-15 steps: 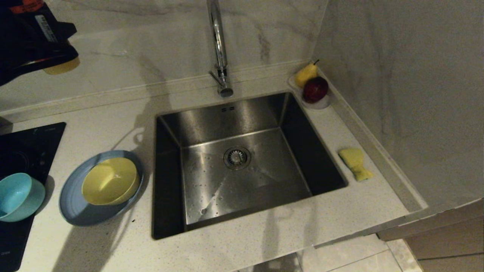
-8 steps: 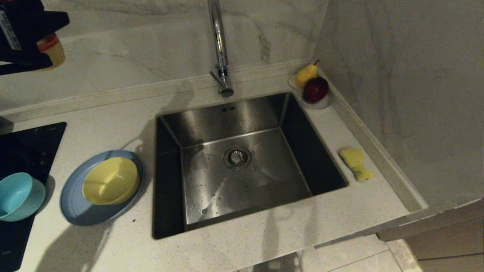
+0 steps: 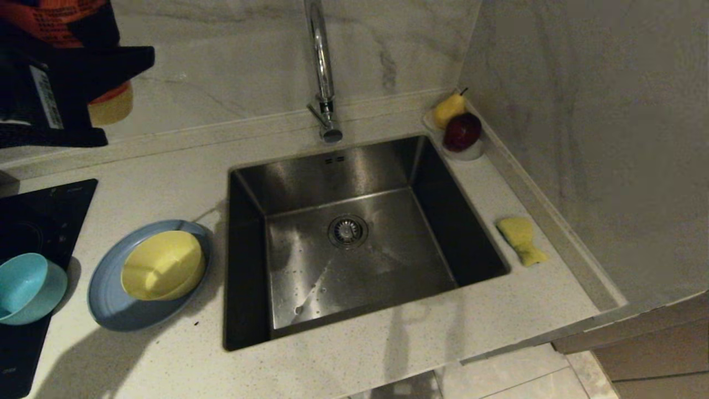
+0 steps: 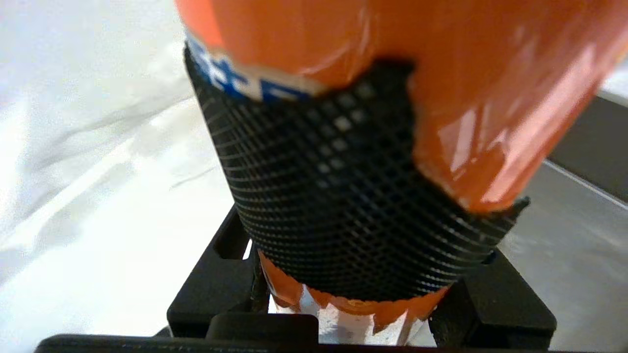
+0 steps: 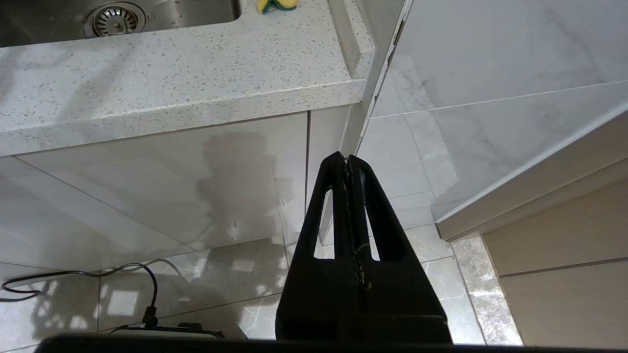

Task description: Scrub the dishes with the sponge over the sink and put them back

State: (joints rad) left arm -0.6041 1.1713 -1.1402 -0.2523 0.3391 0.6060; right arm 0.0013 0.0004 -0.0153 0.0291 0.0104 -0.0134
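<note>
Sponge (image 3: pixel 521 239): small soft pad, yellow face up, pinched at a waist; in the right wrist view a green edge shows (image 5: pixel 274 4). Lies flat on the counter (image 3: pixel 360 354) just beyond the sink's right rim, long axis running along that rim, wider end toward the fruit dish (image 3: pixel 462 151). Far across the sink from the left end effector; lower than and ahead of the right end effector.

Plate (image 3: pixel 113 310): slate-blue, round, flat on the counter just left of the sink, below the left end effector.

Yellow bowl (image 3: pixel 162 265): pale yellow, upright, seated in the plate.

Teal bowl (image 3: pixel 25 288): upright, left of the plate, overlapping the black cooktop (image 3: pixel 33 221).

Sink (image 3: pixel 354 244): brushed steel, rectangular, round strainer at centre, tap (image 3: pixel 322 72) behind.

Left end effector (image 3: pixel 83 83): raised at upper left, clamped on an orange-labelled bottle (image 4: pixel 441 73); a black textured finger pad (image 4: pixel 343 196) presses against the label.

Right end effector (image 5: pixel 347 164): fingers pressed together, holding nothing, hanging just above counter level before the cabinet front.
</note>
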